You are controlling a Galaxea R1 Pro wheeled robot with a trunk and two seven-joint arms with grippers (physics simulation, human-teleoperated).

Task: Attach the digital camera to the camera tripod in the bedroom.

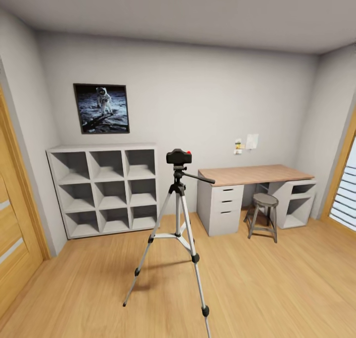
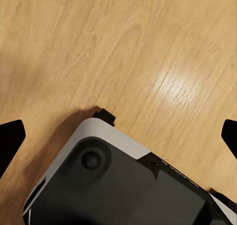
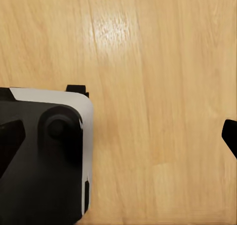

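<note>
1. The camera [image 1: 178,156] is in the middle of the head view. It is small and black, with a red button on top.
2. It sits on top of the tripod [image 1: 176,229], touching its black head.
3. The tripod stands upright on the wood floor [image 1: 277,288]. Its three silver legs are spread out, and one leg runs down to the bottom edge of the frame. A long black handle sticks out toward the right.
4. Behind the tripod, at the left of the frame, is a white cube shelf [image 1: 105,190] against the back wall [image 1: 207,96].
5. Above the shelf, in the upper left, hangs a picture [image 1: 101,108] of an astronaut.
6. To the right of the tripod is a desk [image 1: 254,174] with a wood top and white drawers.
7. A round stool [image 1: 264,214] stands in front of the desk.
8. Some small papers [image 1: 249,141] are stuck on the wall above the desk.
9. A wooden door [image 1: 15,229] is at the left edge of the frame.
10. In the left wrist view, the left gripper [image 2: 118,136] is spread wide. Its dark tips show at both side edges, with nothing between them. Below it is the floor and a corner of the robot's base [image 2: 123,190], black with a white rim.
11. In the right wrist view, the right gripper [image 3: 118,136] is also spread wide and holds nothing. The floor and the base corner lie below it.
</note>
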